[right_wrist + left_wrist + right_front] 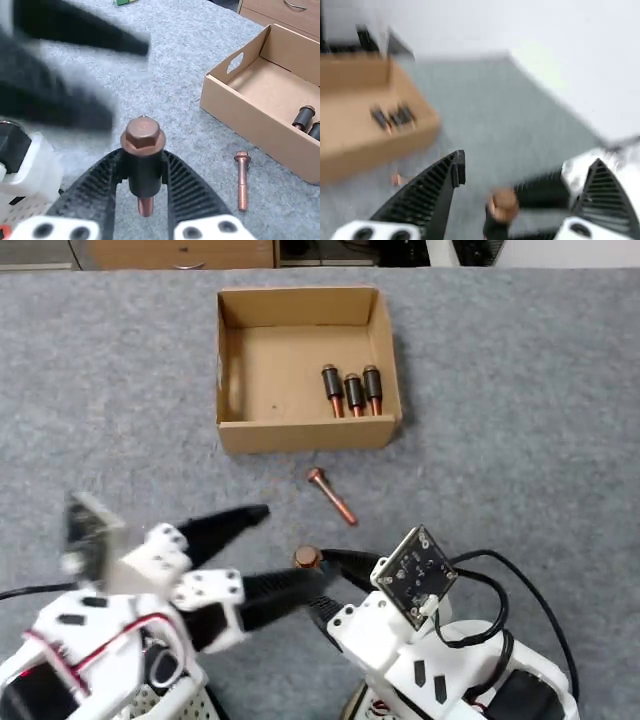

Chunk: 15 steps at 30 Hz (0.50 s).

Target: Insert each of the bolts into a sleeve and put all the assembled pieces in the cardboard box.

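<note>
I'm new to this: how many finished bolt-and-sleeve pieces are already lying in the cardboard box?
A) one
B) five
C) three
C: three sleeved bolts lie side by side in the cardboard box, close to its right wall.

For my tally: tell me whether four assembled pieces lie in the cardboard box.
No, three assembled pieces lie side by side in the cardboard box.

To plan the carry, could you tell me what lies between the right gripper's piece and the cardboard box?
A loose bolt lies on the carpet between them, touching neither, as the high view shows.
</note>
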Tool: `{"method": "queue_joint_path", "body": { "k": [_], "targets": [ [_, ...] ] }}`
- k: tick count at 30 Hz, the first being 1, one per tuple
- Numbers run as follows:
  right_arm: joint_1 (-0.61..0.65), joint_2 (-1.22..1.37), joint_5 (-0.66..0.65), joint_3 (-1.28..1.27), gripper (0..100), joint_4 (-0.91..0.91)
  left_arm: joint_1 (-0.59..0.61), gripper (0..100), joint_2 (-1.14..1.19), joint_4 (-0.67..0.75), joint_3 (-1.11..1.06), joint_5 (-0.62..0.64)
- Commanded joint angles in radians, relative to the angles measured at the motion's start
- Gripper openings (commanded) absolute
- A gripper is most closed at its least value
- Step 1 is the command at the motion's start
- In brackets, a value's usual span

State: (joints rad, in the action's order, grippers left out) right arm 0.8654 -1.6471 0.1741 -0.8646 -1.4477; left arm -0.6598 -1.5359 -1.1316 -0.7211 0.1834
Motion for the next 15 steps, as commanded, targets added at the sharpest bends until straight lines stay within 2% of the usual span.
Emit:
{"method": "queue_joint_path", "body": {
  "k": [1,4,8,10,15],
  "targets": [
    [-0.12,-0.005,-0.012,0.027,0.1,0.038,0.133,31,0.004,0.066,0.107,-0.006],
    [-0.24,-0.005,-0.015,0.028,0.1,0.055,0.258,21,0.004,0.068,0.123,-0.006],
    [-0.303,-0.005,-0.015,0.03,0.1,0.057,0.446,2,0.001,0.06,0.101,0.0],
    [-0.326,-0.005,-0.011,0.033,0.1,0.058,0.537,4,0.001,0.048,0.078,-0.003],
    [-0.435,-0.005,-0.011,0.061,0.1,0.101,0.715,2,0.001,-0.04,-0.038,-0.006]
  ]
}}
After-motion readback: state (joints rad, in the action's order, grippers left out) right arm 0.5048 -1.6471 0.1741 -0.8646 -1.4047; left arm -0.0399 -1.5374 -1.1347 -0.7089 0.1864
